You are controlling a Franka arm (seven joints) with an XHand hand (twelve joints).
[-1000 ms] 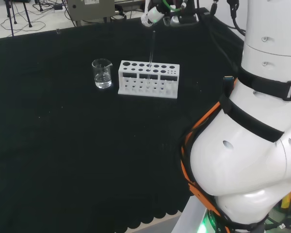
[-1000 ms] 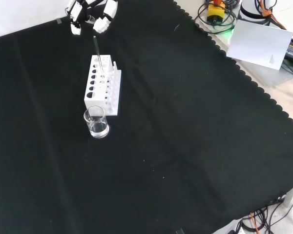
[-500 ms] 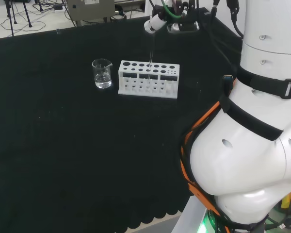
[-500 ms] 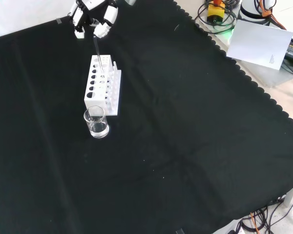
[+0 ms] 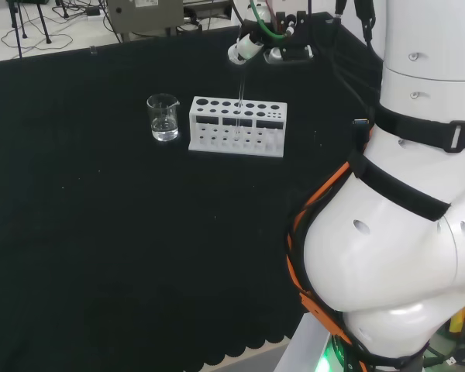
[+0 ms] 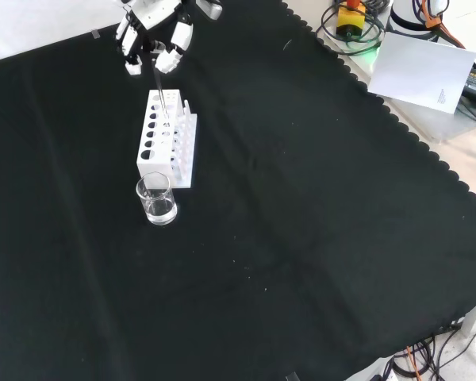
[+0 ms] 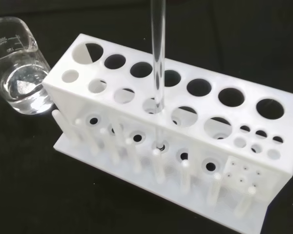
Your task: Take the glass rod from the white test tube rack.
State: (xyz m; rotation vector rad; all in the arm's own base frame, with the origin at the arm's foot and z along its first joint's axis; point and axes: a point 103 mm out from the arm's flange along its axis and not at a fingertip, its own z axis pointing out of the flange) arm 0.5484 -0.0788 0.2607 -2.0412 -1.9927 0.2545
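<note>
The robot hand [image 6: 154,36] is seen above the far end of the white test tube rack [image 6: 168,141] in the front view, with its fingers [image 6: 169,60] pointed down on either side of the top of the glass rod [image 6: 158,83]. Whether the rod is actually pinched cannot be told: the fingertips are seen close about its upper end, but contact is not shown plainly. In the head view the robot hand [image 5: 257,43] is placed just above and behind the rack [image 5: 237,126], and the rod [image 5: 240,97] is seen as a thin, nearly upright line running down from the hand into the rack.

In the wrist view the rod [image 7: 158,58] is shown passing through a hole in the nearer row of the rack's top plate [image 7: 176,100], and its lower end is seated in a socket of the base plate below. The rod is thus still held by the rack.

A clear beaker [image 6: 156,200] with a little clear liquid in it is set just beside the rack's near end in the front view, apart from it. In the wrist view the beaker [image 7: 18,66] is found near the rack's corner. Rack and beaker are both carried by the worktop [image 6: 317,230], which is covered with black cloth.
</note>
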